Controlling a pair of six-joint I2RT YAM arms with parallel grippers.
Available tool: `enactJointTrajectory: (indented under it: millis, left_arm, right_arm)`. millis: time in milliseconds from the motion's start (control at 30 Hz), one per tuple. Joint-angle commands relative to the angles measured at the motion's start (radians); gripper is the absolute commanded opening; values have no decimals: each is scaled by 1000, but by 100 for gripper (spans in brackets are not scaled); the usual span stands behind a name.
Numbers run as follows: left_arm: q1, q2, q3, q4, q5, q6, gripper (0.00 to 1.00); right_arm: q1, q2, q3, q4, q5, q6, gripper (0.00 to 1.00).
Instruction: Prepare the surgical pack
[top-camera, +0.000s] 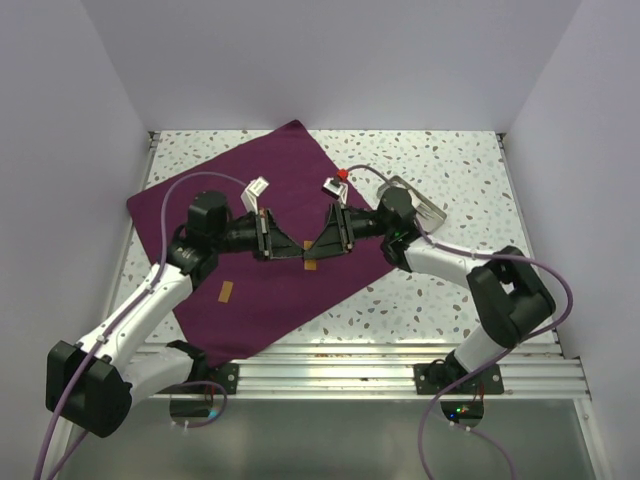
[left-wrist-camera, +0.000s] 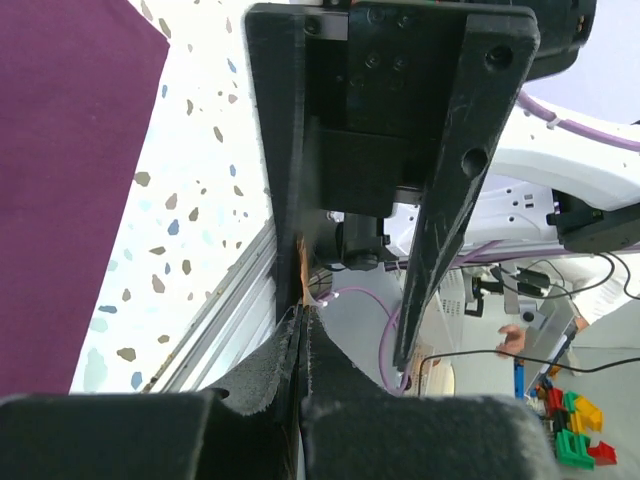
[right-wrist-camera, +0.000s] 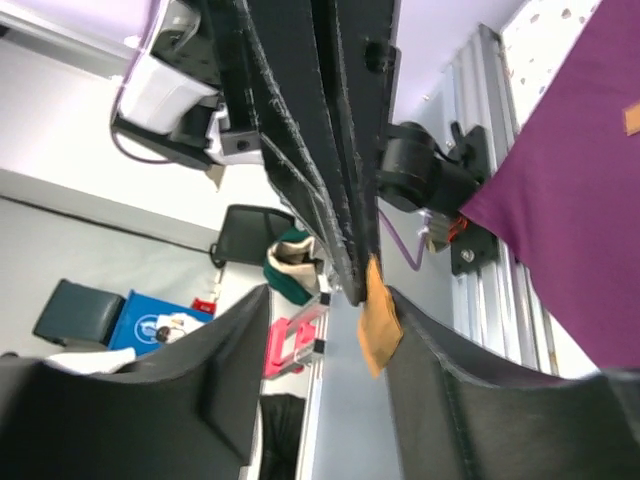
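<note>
Left gripper (left-wrist-camera: 302, 322): jaws pressed together, clamped on a small tan-orange flat strip (right-wrist-camera: 378, 325). In the right wrist view the strip sticks out past the closed tips; in the left wrist view only a thin orange sliver shows in the seam.

Right gripper (top-camera: 318, 252): jaws apart, tips set to either side of the left gripper's tips. The strip lies against or just beside one of the right fingers (right-wrist-camera: 450, 390); contact cannot be confirmed. The other finger stands clear of it.

The two grippers meet nose to nose, both raised above the surgical pack (top-camera: 290, 165), a deep purple-maroon fabric sheet. The pack lies spread flat on the white speckled table (top-camera: 450, 160), turned corner-on, one corner toward the back wall and its near corner reaching the aluminium rail (top-camera: 350, 372) at the table's front edge.

A second tan strip (top-camera: 226, 291) lies on the cloth, left of the grippers, near the left forearm.

A small grey metal tray (top-camera: 428, 208) sits on the table just right of the cloth, partly hidden by the right arm.
</note>
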Motion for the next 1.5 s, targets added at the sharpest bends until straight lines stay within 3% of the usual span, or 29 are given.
enactJointTrajectory:
  millis: [0, 167, 233, 333, 367, 433, 467, 500, 633, 667, 733, 800, 833, 933, 1067, 1167, 1267, 1467]
  left_arm:
    - [-4, -5, -8, 57, 28, -6, 0]
    - [-4, 0, -11, 57, 32, -2, 0]
    - [-3, 0, -11, 53, 31, 1, 0]
    - [-3, -2, -14, 48, 26, 4, 0]
    - [-3, -2, -14, 43, 25, 4, 0]
    - [-3, 0, -14, 36, 20, 10, 0]
    - [-1, 1, -14, 34, 17, 10, 0]
    - [-1, 1, -14, 33, 14, 12, 0]
    - [-1, 17, -19, 42, 12, 6, 0]
    - [-1, 21, -20, 45, 17, 4, 0]
    - [-1, 29, -16, 56, 23, -2, 0]
    - [5, 32, 3, 9, -4, 30, 18]
    - [13, 32, 17, -30, -27, 50, 40]
    - [48, 27, 55, -121, -107, 107, 62]
    - [62, 76, 220, -398, -387, 262, 71]
    - [63, 162, 290, -611, -685, 345, 76]
    - [63, 236, 281, -677, -818, 366, 76]
    - [63, 288, 208, -635, -893, 362, 75]
  right_arm:
    - [1, 12, -28, 416, -12, 268, 48]
    - [1, 92, -41, 718, -18, 487, 40]
    - [0, 79, -47, 679, -12, 465, 38]
    - [1, -6, -50, 377, 2, 244, 36]
    - [3, -30, -38, 147, 8, 80, 35]
    - [1, -102, -10, -116, 23, -107, 29]
    - [3, -121, 40, -388, 28, -302, 26]
    - [3, -132, 62, -493, 34, -381, 24]
    - [3, -147, 68, -576, 23, -454, 10]
    - [3, -149, 64, -566, 29, -448, 0]
    - [1, -149, 59, -561, 38, -443, 0]
    - [1, -152, 64, -601, 67, -462, 0]
    - [1, -150, 82, -640, 81, -520, 0]
    - [-8, -147, 120, -819, 182, -632, 0]
    - [-87, -129, 165, -1027, 404, -704, 0]
    - [-246, -96, 189, -1079, 561, -695, 0]
    - [-380, -29, 246, -1142, 688, -706, 0]
    - [-580, 161, 395, -1201, 819, -730, 0]
